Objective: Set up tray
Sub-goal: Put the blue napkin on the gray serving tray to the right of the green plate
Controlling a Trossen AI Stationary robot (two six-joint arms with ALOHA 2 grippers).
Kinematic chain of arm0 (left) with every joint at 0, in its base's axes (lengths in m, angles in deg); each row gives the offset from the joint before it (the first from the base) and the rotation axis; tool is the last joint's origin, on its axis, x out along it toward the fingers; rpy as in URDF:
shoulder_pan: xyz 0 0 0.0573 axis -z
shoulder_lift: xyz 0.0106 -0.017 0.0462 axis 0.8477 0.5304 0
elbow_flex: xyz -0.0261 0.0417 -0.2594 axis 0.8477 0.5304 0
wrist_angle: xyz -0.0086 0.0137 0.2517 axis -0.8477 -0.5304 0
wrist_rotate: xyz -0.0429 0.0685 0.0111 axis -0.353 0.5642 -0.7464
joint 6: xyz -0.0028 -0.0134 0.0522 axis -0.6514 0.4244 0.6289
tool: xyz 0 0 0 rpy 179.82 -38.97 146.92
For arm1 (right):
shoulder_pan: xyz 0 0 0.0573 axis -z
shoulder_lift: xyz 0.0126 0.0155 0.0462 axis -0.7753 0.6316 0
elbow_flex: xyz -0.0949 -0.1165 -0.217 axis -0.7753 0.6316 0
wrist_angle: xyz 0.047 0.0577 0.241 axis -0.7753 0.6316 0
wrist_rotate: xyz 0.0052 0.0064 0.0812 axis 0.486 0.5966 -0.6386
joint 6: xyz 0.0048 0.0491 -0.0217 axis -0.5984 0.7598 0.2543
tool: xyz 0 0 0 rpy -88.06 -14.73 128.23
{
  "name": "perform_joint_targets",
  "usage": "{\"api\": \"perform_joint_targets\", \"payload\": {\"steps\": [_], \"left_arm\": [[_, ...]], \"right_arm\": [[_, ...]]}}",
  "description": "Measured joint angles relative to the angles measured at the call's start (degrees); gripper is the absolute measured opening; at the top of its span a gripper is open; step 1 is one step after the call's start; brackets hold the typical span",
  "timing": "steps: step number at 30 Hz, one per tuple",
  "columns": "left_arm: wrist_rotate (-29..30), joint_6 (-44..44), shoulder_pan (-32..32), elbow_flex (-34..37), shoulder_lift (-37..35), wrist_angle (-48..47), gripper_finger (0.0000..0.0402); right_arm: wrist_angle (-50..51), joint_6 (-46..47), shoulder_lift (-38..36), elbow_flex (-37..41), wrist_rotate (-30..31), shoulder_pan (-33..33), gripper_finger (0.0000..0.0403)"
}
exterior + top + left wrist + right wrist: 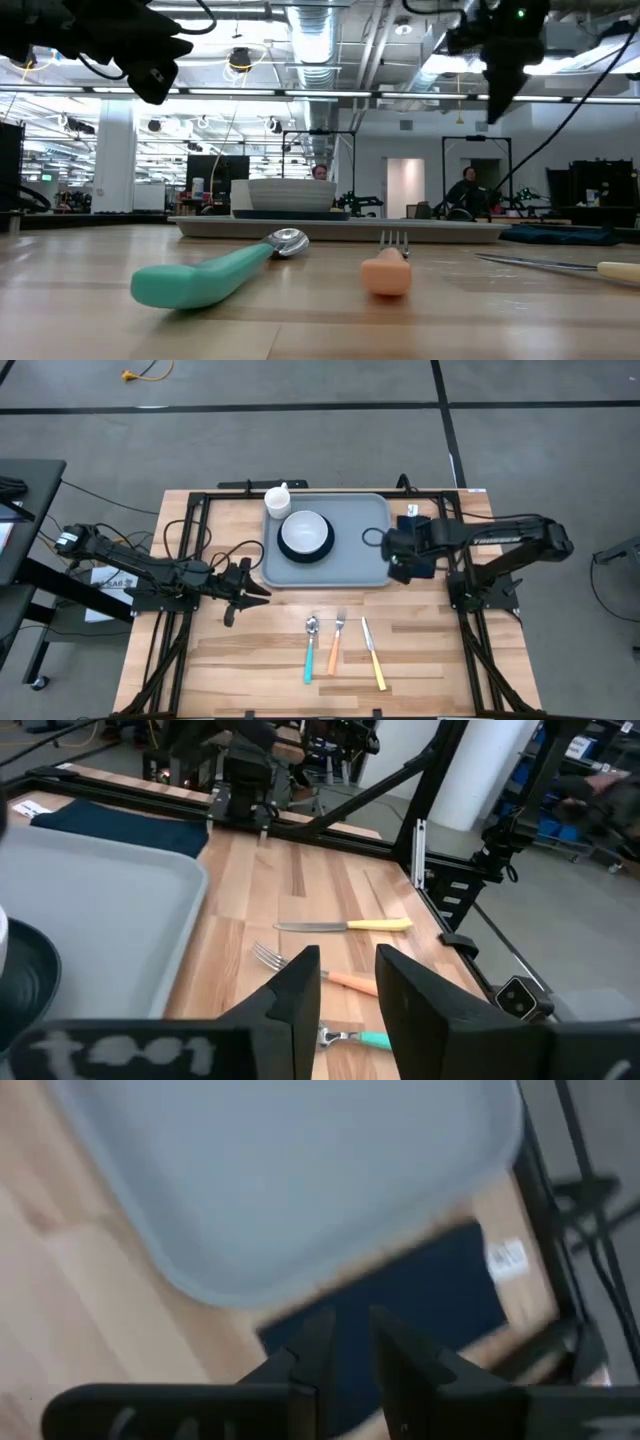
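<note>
The grey-blue tray (340, 560) lies at the table's far middle, carrying a white bowl (304, 532) on a dark plate and a white cup (277, 500) at its far left corner. A dark navy napkin (400, 1305) lies flat just right of the tray. My right gripper (350, 1345) hovers open above the napkin and the tray's right edge, raised well off the table in the low view (496, 105). My left gripper (348, 990) is open and empty, off the tray's near left corner (255, 592). A teal spoon (310, 650), orange fork (336, 645) and yellow knife (373, 655) lie side by side near the table's front.
Bare wood lies between the tray and the cutlery and to both sides of it. Black frame rails run along the table's left, right and far edges (190, 530). People show in the room behind the table (467, 190).
</note>
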Motion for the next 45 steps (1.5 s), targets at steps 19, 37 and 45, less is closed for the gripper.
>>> {"api": "perform_joint_targets", "payload": {"steps": [19, 37, 45], "left_arm": [[2.09, -0.90, 0.00, 0.00, 0.66, 0.16, 0.0087], [2.91, -0.79, 0.09, -0.02, 0.66, -1.51, 0.0087], [2.90, -0.76, 0.09, -0.02, 0.66, -1.59, 0.0087]], "right_arm": [[-18.54, -23.46, -1.81, 23.10, -16.41, 16.86, 0.0058], [-17.30, -25.41, 18.43, 22.62, -20.89, 17.65, 0.0058], [-17.12, -25.48, 19.77, 22.12, -20.74, 17.89, 0.0057]]}}
